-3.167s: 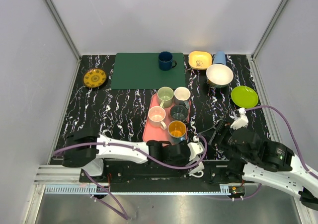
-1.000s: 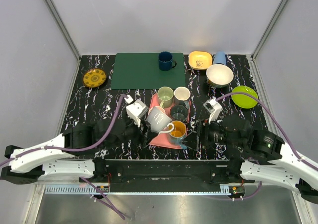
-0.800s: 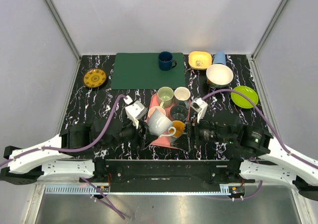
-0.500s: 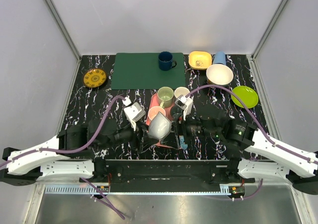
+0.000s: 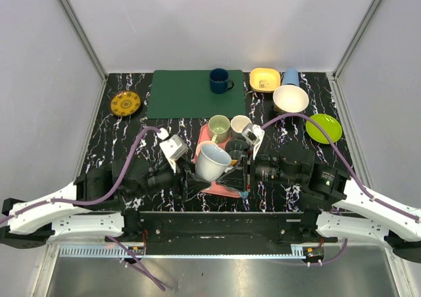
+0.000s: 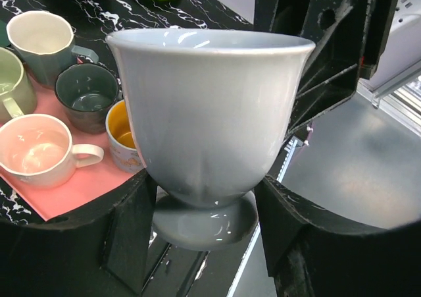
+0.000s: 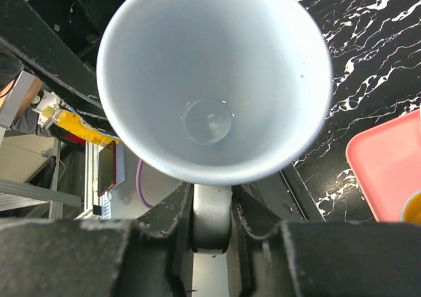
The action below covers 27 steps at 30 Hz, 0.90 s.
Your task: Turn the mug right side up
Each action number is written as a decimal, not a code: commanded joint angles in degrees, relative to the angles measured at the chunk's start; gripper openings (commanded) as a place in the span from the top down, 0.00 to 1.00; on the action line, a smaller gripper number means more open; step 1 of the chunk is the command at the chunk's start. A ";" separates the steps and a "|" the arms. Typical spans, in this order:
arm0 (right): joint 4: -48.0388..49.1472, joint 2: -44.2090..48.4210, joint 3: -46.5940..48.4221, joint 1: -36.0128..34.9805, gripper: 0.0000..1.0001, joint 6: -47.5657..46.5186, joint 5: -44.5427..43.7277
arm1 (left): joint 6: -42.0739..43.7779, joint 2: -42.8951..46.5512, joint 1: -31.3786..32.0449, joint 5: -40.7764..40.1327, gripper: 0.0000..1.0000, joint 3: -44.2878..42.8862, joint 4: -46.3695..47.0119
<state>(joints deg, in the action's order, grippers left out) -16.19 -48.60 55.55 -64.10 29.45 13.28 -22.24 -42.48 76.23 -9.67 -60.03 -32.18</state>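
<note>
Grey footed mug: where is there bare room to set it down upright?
Set the grey footed mug on the bare left part of the green mat, between the yellow patterned plate and the navy mug. The pink tray is crowded; so is the far right, around the white bowl and lime plate.

Black marbled table (image 5: 131,139), green mat (image 5: 191,96) at rear carrying navy mug (image 5: 219,80), yellow bowl (image 5: 264,80), blue cup (image 5: 290,77), white bowl (image 5: 290,99), lime plate (image 5: 323,128), patterned yellow plate (image 5: 125,103), pink tray (image 6: 72,190) holding green mug (image 5: 219,125), white mug (image 6: 39,37), dark cup (image 6: 85,96), pink mug (image 6: 33,149)
</note>
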 commanded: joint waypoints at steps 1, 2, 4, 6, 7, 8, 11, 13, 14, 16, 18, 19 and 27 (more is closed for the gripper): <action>8.36 -0.88 0.79 0.02 0.84 -0.89 0.51 | -0.53 -0.24 0.68 5.89 1.00 0.09 7.66; 8.54 -1.06 0.88 0.02 0.93 -0.89 0.61 | -0.52 -0.24 0.68 5.46 1.00 0.09 7.40; 8.45 -1.67 1.23 0.02 1.00 -0.62 -0.09 | -0.61 -0.15 0.68 3.71 0.99 0.09 6.09; 7.40 -2.02 1.49 0.02 1.00 -0.71 -1.23 | -0.70 0.81 0.68 0.63 0.74 0.09 4.86; 6.79 -2.55 1.67 0.02 1.00 -0.71 -2.98 | -0.79 1.43 0.59 -0.69 0.66 0.00 4.59; 4.87 -2.90 1.93 -0.06 1.00 -0.89 -4.04 | -0.87 2.22 0.68 -3.05 0.58 0.35 4.33; 0.30 -5.45 3.95 0.02 1.00 -2.03 -7.64 | -2.19 4.33 0.59 -11.72 0.33 -0.70 0.30; -1.21 -8.07 5.27 -0.06 1.00 -3.08 -10.36 | -4.64 6.09 0.59 -17.46 0.24 -0.97 -3.84; -2.52 -9.13 5.53 -0.06 1.00 -3.43 -11.33 | -6.31 7.40 0.59 -24.45 0.21 -1.05 -5.59; -2.89 -11.94 5.97 -0.06 1.00 -4.57 -13.01 | -12.17 8.72 0.59 -31.60 0.17 -0.97 -11.21; -1.57 -13.36 5.63 -0.15 1.00 -5.11 -14.58 | -17.37 10.83 0.68 -40.84 0.14 -0.70 -17.78; -1.39 -15.19 5.80 -0.41 1.00 -5.63 -15.21 | -22.53 11.53 0.68 -45.48 0.10 -0.53 -20.00; 2.12 -26.35 6.06 -6.03 1.00 -10.29 -26.87 | -35.58 19.71 0.68 -52.82 0.10 3.34 -28.55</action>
<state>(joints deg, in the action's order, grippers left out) -21.89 -71.75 58.37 -66.59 23.00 -4.08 -49.98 -25.89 76.77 -54.63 -58.50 -56.97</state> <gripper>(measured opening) 0.220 0.900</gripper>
